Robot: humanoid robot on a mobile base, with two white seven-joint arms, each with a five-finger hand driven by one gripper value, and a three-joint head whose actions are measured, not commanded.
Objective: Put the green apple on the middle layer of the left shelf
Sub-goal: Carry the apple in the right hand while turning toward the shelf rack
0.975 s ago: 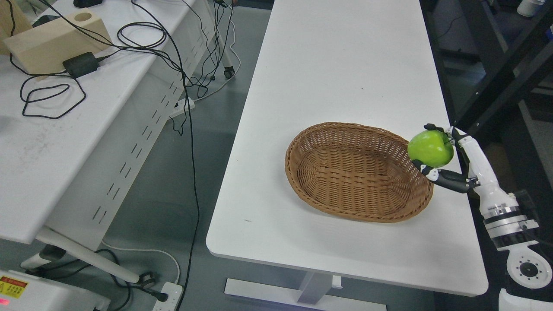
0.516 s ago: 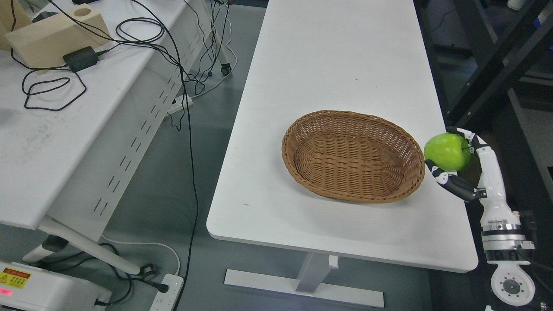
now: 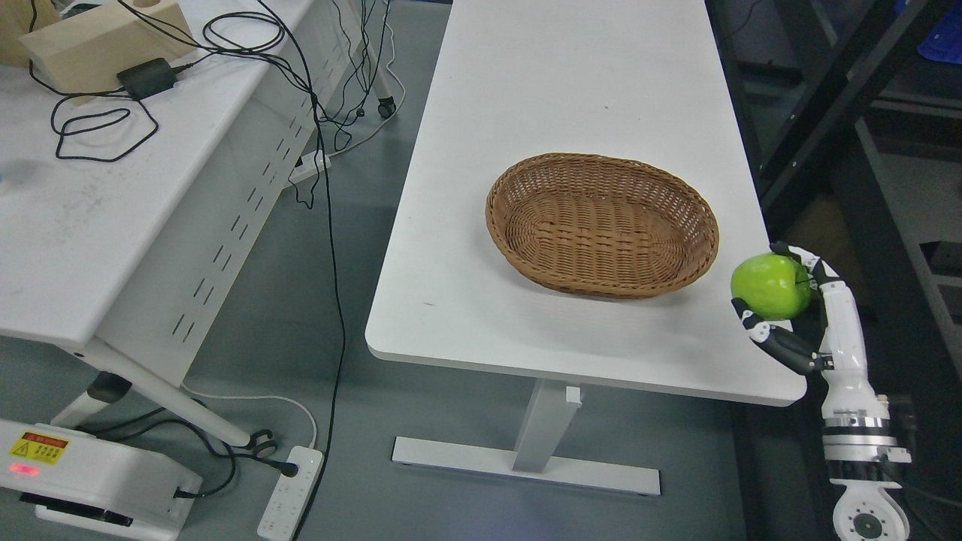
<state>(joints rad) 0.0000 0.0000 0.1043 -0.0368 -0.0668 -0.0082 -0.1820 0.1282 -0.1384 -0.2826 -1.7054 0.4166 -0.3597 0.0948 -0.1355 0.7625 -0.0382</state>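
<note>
A green apple point(image 3: 771, 285) sits in my right hand point(image 3: 782, 300), whose black-tipped fingers point(image 3: 754, 324) are curled around it. The hand is held above the near right corner of the white table point(image 3: 571, 98), just right of an empty brown wicker basket point(image 3: 601, 224). My right arm rises from the bottom right of the head view. A dark shelf frame point(image 3: 819, 98) shows along the right edge; its layers are mostly outside the picture. The left arm is not visible.
A second white desk point(image 3: 113, 188) stands at the left with black cables point(image 3: 240, 45), a black adapter point(image 3: 148, 77) and a beige block point(image 3: 105, 37). Between the desks lie grey floor, hanging cables and a white power strip point(image 3: 289, 496). A white device point(image 3: 90, 481) sits at bottom left.
The whole picture has shifted, so the camera has moved back from the table. My right hand with the apple has moved only a little and is just right of the basket.
</note>
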